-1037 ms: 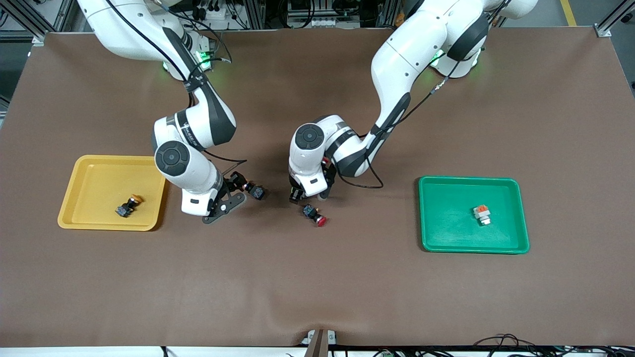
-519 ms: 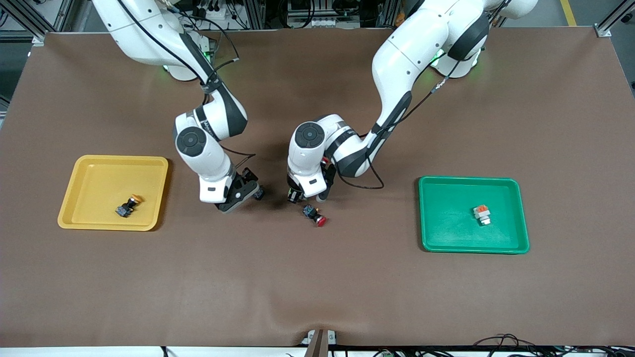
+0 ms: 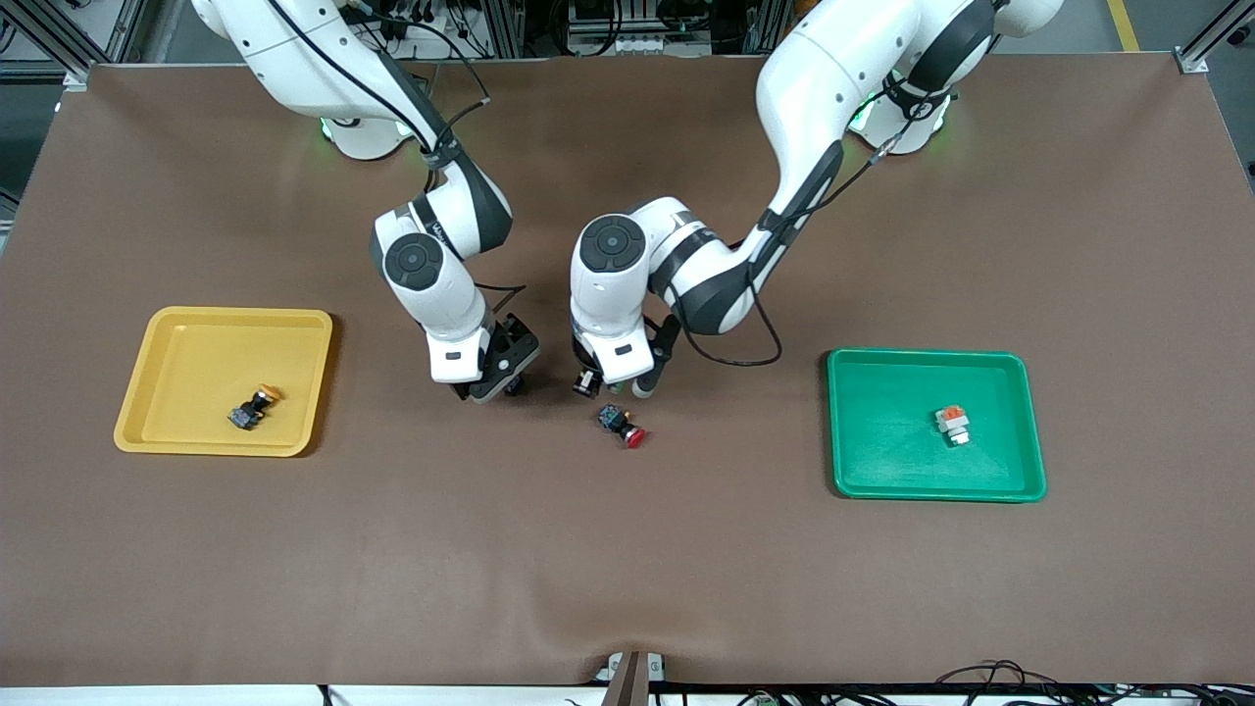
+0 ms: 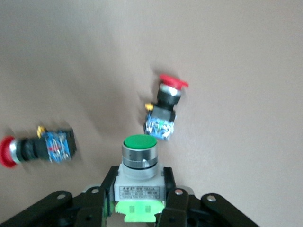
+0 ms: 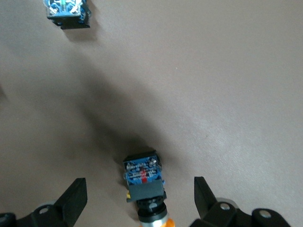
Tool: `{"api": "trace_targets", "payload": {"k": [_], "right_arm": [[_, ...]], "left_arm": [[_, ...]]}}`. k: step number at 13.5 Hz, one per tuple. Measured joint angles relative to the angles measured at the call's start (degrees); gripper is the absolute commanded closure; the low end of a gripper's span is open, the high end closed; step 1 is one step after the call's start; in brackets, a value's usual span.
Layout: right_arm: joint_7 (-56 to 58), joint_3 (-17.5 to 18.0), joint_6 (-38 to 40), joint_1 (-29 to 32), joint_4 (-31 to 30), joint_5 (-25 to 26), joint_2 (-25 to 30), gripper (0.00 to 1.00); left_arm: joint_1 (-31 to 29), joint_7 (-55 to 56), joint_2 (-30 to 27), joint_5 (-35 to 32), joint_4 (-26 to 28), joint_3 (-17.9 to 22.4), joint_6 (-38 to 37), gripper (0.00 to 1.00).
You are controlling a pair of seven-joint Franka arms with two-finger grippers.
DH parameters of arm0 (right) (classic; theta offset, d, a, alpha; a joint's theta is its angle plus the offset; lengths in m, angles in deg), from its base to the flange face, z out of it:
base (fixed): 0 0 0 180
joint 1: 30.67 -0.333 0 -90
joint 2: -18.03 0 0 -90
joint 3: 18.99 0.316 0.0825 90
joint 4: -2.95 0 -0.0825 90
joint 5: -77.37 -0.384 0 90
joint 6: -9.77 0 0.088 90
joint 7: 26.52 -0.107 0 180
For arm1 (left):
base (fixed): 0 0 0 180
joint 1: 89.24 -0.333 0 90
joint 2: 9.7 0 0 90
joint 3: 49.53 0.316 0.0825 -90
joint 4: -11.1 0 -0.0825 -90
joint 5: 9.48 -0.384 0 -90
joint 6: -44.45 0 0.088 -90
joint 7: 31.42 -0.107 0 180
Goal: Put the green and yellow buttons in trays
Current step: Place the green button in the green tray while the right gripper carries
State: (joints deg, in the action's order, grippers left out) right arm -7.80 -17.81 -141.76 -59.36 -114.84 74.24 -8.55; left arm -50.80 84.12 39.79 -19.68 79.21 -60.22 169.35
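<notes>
**Two arms bend down over the middle of the desk**

The left arm comes from its base at the top edge of the desk and folds down to the middle. Its left gripper point(image 4: 137, 215) points at the desk, and its black fingers point(image 4: 173, 208) pinch the pale body of a green-capped button point(image 4: 139, 163).

A red-capped button point(image 3: 622, 425) lies on the brown desk point(image 3: 627, 569) just beside it. Another red-capped button point(image 4: 35, 146) lies close by.

The right arm bends down next to it, toward the yellow tray. The right gripper point(image 5: 140, 198) is spread wide, with a finger point(image 5: 73, 198) on each side of an orange-capped button point(image 5: 144, 182) and not touching it.

The yellow tray point(image 3: 196, 333) sits toward the right arm's end of the desk, with one orange-capped button in it point(image 3: 253, 408). The green tray point(image 3: 882, 471) sits toward the left arm's end and holds a pale button with an orange top point(image 3: 952, 424).
</notes>
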Motion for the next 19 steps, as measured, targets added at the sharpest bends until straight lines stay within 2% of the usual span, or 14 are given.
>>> {"api": "trace_targets", "payload": {"k": [5,7,9,10,12,13,16,19], "right_arm": [[0.0,-0.2,-0.7,0.0,0.0,0.0,-2.0,0.0],[0.0,-0.3,-0.8,0.0,0.0,0.0,-2.9,0.0],[0.0,-0.3,-0.9,0.0,0.0,0.0,-3.3,0.0],[0.0,-0.3,-1.0,0.0,0.0,0.0,-3.4,0.18],[0.0,-0.3,-1.0,0.0,0.0,0.0,-3.4,0.76],[0.0,-0.3,-1.0,0.0,0.0,0.0,-3.5,1.0],[0.0,-0.4,-1.0,0.0,0.0,0.0,-3.9,1.0],[0.0,-0.6,-0.1,0.1,0.4,0.0,-3.5,1.0]], "left_arm": [[-5.2,-11.1,-2.0,0.0,0.6,0.1,-6.9,1.0],[-8.6,-16.4,-4.8,0.0,3.1,-0.1,-8.0,1.0],[-13.2,-23.0,-8.9,0.0,8.0,-0.4,-8.1,1.0],[-15.8,-26.1,-10.9,0.0,10.7,-0.9,-8.1,1.0],[-22.0,-32.6,-13.9,0.0,15.4,-2.9,-8.0,1.0],[-25.4,-36.3,-14.9,0.0,17.5,-4.0,-7.8,1.0],[-36.5,-47.3,-15.7,0.0,23.1,-7.0,-5.4,1.0],[-44.7,-57.8,-15.6,0.0,30.6,-8.4,1.2,1.0]]}}
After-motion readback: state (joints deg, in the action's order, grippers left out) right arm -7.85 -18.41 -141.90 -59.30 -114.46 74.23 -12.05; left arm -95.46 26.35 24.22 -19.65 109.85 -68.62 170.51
